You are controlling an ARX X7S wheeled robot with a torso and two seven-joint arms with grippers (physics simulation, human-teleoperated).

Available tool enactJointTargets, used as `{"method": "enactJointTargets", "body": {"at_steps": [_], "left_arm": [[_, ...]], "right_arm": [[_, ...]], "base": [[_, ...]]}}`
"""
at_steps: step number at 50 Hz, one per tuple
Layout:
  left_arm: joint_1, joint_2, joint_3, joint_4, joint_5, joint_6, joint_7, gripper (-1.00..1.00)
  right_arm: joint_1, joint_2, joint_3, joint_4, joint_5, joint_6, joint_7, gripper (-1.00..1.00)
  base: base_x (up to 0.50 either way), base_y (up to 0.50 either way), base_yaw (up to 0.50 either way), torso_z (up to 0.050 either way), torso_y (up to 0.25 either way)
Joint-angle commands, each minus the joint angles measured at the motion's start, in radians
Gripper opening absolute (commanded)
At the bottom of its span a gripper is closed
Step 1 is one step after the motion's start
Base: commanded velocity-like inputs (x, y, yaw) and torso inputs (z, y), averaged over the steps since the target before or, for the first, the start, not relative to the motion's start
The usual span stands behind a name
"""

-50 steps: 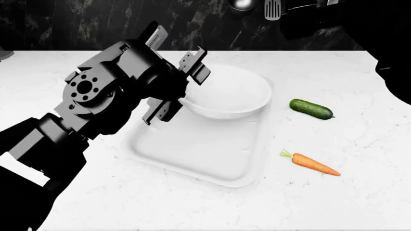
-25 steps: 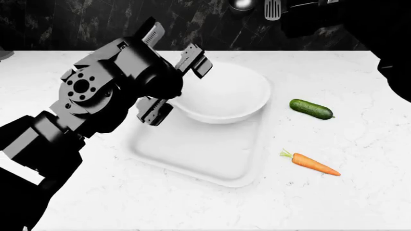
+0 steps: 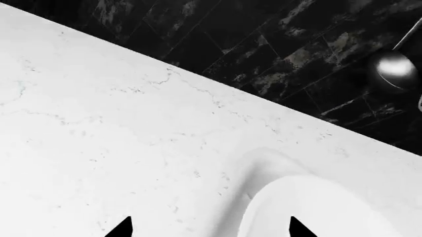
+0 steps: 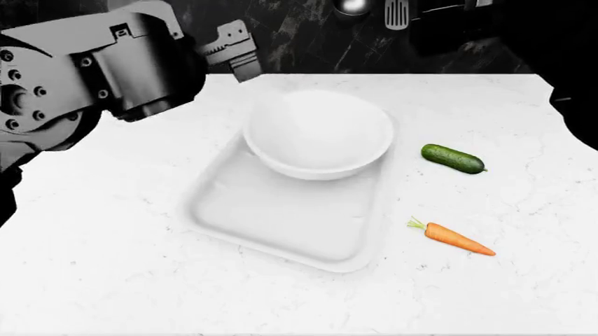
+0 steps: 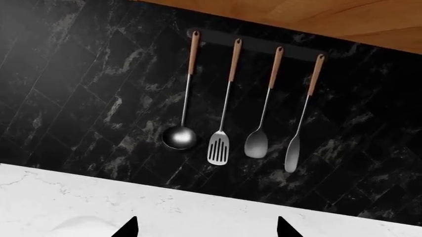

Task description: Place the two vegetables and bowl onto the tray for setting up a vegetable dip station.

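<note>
Sitting empty on the tray, bowl, left pincer spread, holding nothing, right pincer likewise

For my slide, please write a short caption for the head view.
White bowl sits on the tray; cucumber and carrot wait on the counter.

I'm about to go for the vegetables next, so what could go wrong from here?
1. The bowl fills the far end of the tray, reaching its rim, so a nudge might tip it off.
2. The cucumber and carrot are round and lie loose on the counter; either may roll when pinched.
3. The free space on the tray is right beside the bowl, so placing them could knock it.
</note>
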Motion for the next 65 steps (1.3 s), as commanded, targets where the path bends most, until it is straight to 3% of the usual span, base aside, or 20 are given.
{"method": "enactJointTargets", "body": {"at_steps": [1,12,25,29,31,33,35,38,40,41,50,55,65], "left_arm": [[-0.069,-0.158,-0.023,0.157,0.108,-0.038,0.087,1.00],[-0.027,-0.277,-0.108,0.252,0.258,0.050,0.418,1.00],[-0.058,-0.328,-0.137,0.264,0.316,0.074,0.414,1.00],[-0.064,-0.336,-0.148,0.283,0.314,0.077,0.417,1.00],[-0.066,-0.338,-0.154,0.292,0.308,0.078,0.419,1.00],[-0.066,-0.339,-0.156,0.293,0.308,0.080,0.419,1.00],[-0.069,-0.342,-0.160,0.299,0.308,0.080,0.419,1.00],[-0.068,-0.342,-0.160,0.300,0.316,0.082,0.421,1.00],[-0.068,-0.343,-0.164,0.303,0.309,0.083,0.423,1.00],[-0.067,-0.342,-0.167,0.303,0.305,0.085,0.427,1.00],[-0.068,-0.342,-0.174,0.313,0.294,0.083,0.422,1.00],[-0.071,-0.342,-0.177,0.319,0.294,0.080,0.422,1.00],[-0.065,-0.336,-0.176,0.318,0.303,0.081,0.427,1.00]], "right_arm": [[-0.023,-0.006,-0.019,0.007,-0.009,-0.002,-0.006,1.00],[0.058,-0.006,-0.073,0.088,0.038,0.098,-0.022,1.00],[0.048,0.090,-0.114,0.196,0.237,0.153,0.064,1.00],[0.015,0.089,-0.062,0.203,0.268,0.144,-0.081,1.00],[-0.008,0.110,-0.064,0.193,0.266,0.136,-0.067,1.00],[-0.023,0.117,-0.063,0.181,0.242,0.146,-0.098,1.00],[-0.035,0.130,-0.057,0.138,0.144,0.182,-0.225,1.00],[-0.064,0.147,-0.042,0.156,0.163,0.161,-0.244,1.00],[-0.070,0.160,-0.040,0.147,0.122,0.183,-0.318,1.00],[-0.070,0.168,-0.044,0.119,0.020,0.190,-0.434,1.00],[-0.038,0.209,-0.125,0.157,-0.257,0.166,-0.809,1.00],[-0.028,0.225,-0.136,0.230,-0.206,0.225,-0.800,1.00],[-0.002,0.199,-0.231,0.325,-0.321,0.236,-0.933,1.00]], "base": [[0.00,0.00,0.00,0.000,0.000],[0.00,0.00,0.00,0.000,0.000],[0.00,0.00,0.00,0.000,0.000],[0.00,0.00,0.00,0.000,0.000],[0.00,0.00,0.00,0.000,0.000],[0.00,0.00,0.00,0.000,0.000],[0.00,0.00,0.00,0.000,0.000],[0.00,0.00,0.00,0.000,0.000],[0.00,0.00,0.00,0.000,0.000],[0.00,0.00,0.00,0.000,0.000],[0.00,0.00,0.00,0.000,0.000],[0.00,0.00,0.00,0.000,0.000],[0.00,0.00,0.00,0.000,0.000]]}}
